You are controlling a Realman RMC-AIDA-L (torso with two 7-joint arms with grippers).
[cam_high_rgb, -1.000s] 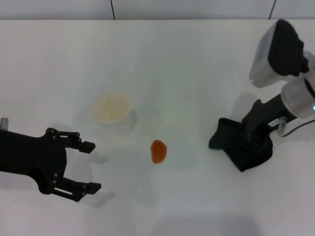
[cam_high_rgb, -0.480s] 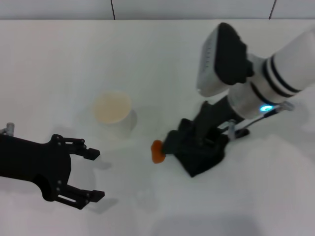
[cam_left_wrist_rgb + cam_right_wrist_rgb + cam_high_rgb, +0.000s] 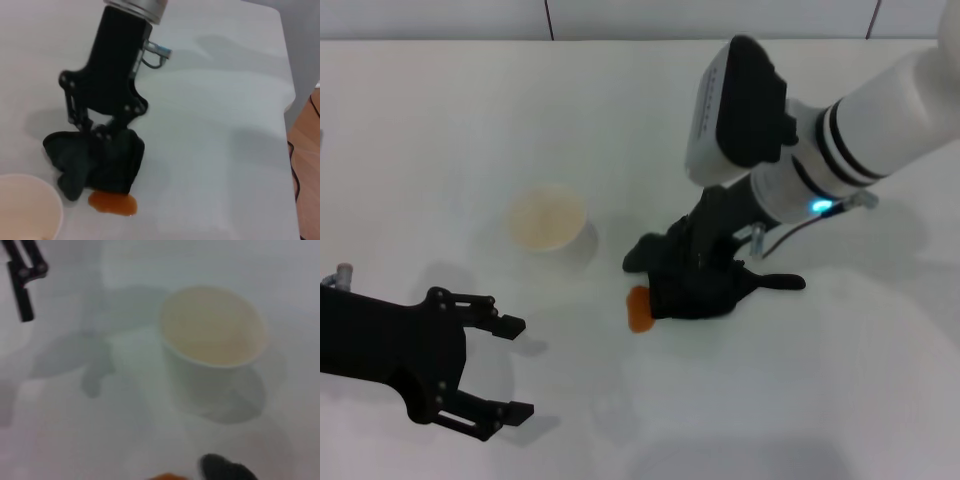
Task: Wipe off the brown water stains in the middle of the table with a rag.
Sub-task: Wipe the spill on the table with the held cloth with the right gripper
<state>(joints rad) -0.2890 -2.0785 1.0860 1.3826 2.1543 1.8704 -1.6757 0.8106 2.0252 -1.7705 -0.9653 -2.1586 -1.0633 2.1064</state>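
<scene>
The orange-brown stain (image 3: 639, 309) lies on the white table (image 3: 440, 130), near the middle. My right gripper (image 3: 703, 252) is shut on the black rag (image 3: 698, 283) and presses it on the table, with the rag's left edge touching the stain's right side. In the left wrist view the rag (image 3: 95, 161) sits just behind the stain (image 3: 112, 203), partly over its edge. The right wrist view shows only a tip of the rag (image 3: 225, 469). My left gripper (image 3: 520, 367) is open and empty, low at the front left, apart from the stain.
A translucent white cup (image 3: 548, 221) with a cream inside stands left of the rag and behind the stain; it also shows in the right wrist view (image 3: 212, 335). The table's far edge meets a grey wall.
My right arm has swept left with the rag from the table's right side to the stain, now touching it. The left gripper has drifted slightly toward the front.
</scene>
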